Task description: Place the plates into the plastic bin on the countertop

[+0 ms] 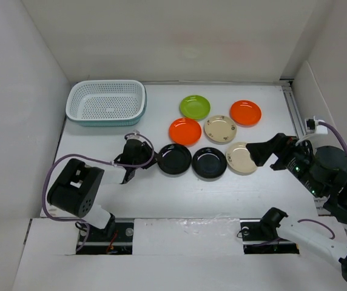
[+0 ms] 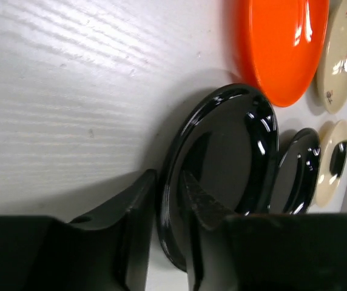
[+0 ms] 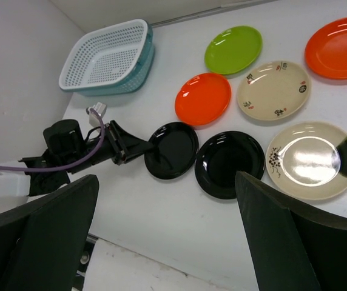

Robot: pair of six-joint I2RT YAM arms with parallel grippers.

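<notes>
Several small plates lie flat on the white countertop (image 1: 161,194): lime green (image 1: 195,107), two orange (image 1: 185,131) (image 1: 245,113), two beige (image 1: 220,128) (image 1: 241,157), two black (image 1: 174,159) (image 1: 209,162). The teal bin (image 1: 105,102) stands empty at the back left. My left gripper (image 1: 155,156) is low at the left black plate's left rim. In the left wrist view the gripper (image 2: 170,182) has one finger under the rim and one inside this plate (image 2: 222,145), closed on it. My right gripper (image 1: 264,153) is wide open and empty above the right beige plate (image 3: 310,159).
White walls enclose the counter on the left, back and right. A rail (image 1: 293,109) runs along the right edge. The left arm's purple cable (image 1: 70,159) loops near its base. The bin (image 3: 107,57) sits against the left wall.
</notes>
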